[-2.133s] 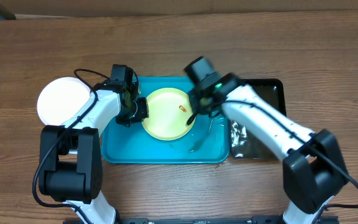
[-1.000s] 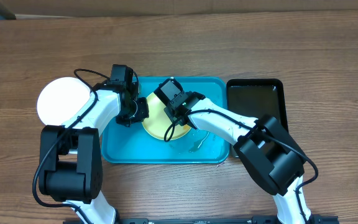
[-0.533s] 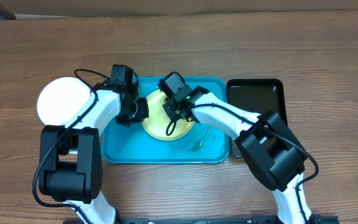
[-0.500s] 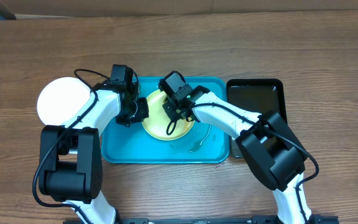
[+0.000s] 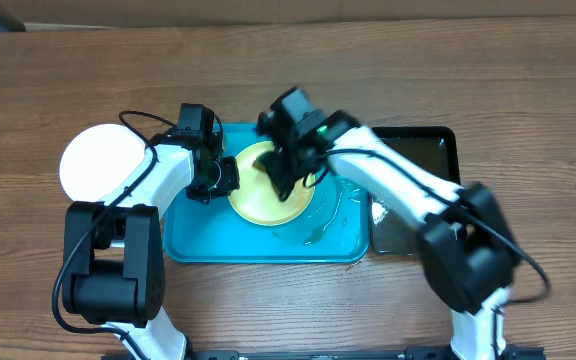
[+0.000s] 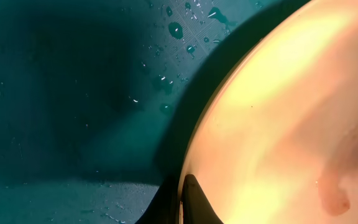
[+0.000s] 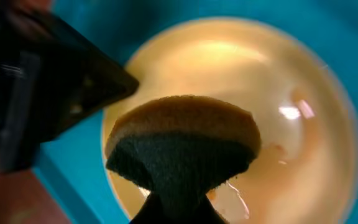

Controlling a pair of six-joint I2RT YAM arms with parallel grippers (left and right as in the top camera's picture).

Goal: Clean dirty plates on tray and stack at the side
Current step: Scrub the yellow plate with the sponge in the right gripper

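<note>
Yellow-green plate [image 5: 253,200] sits in tray [image 5: 198,238] beneath sponge [image 7: 182,134].

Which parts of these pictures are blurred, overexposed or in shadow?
Overhead: the right arm is smeared by motion blur, and the white plate is washed out. Left wrist: the pale plate looks soft, with a dark shadow beside it on the tray. Right wrist: the sponge is fairly sharp, and the pale plate shows a small glare spot.
</note>
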